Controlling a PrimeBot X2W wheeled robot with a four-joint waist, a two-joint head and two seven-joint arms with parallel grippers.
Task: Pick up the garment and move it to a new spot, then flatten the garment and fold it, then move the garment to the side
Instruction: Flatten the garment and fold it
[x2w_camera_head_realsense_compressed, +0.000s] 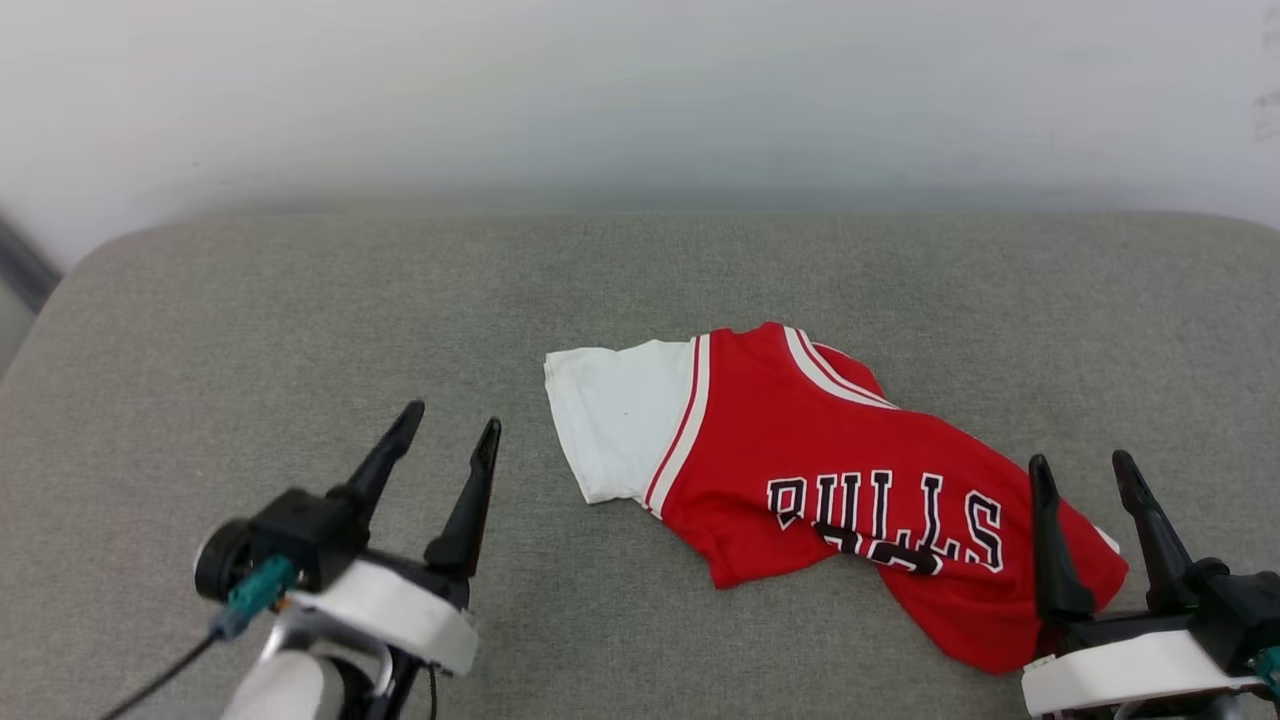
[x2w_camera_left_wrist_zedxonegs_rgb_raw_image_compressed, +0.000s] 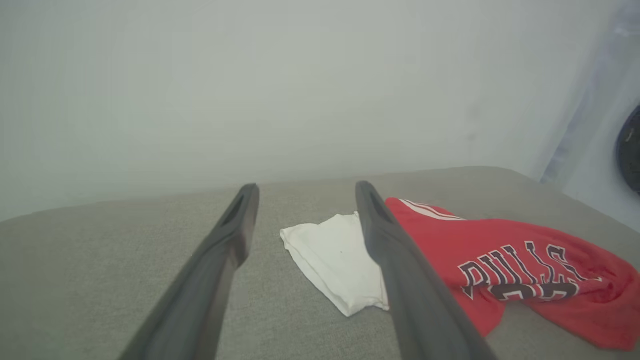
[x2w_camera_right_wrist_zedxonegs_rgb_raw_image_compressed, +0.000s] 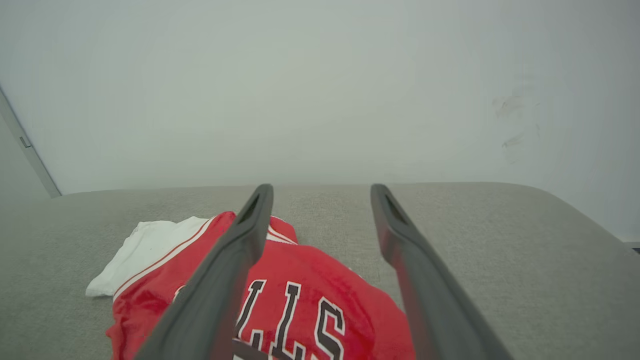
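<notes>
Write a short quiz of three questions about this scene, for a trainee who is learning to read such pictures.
1. True or false: the left gripper grips the garment.
2. The white sleeve is at the garment's: A) end toward the robot's left; B) end toward the robot's right; C) middle.
3. Which gripper is closer to the garment?
Key: 1 false, both stand open and empty; 2 A; 3 the right gripper.
</notes>
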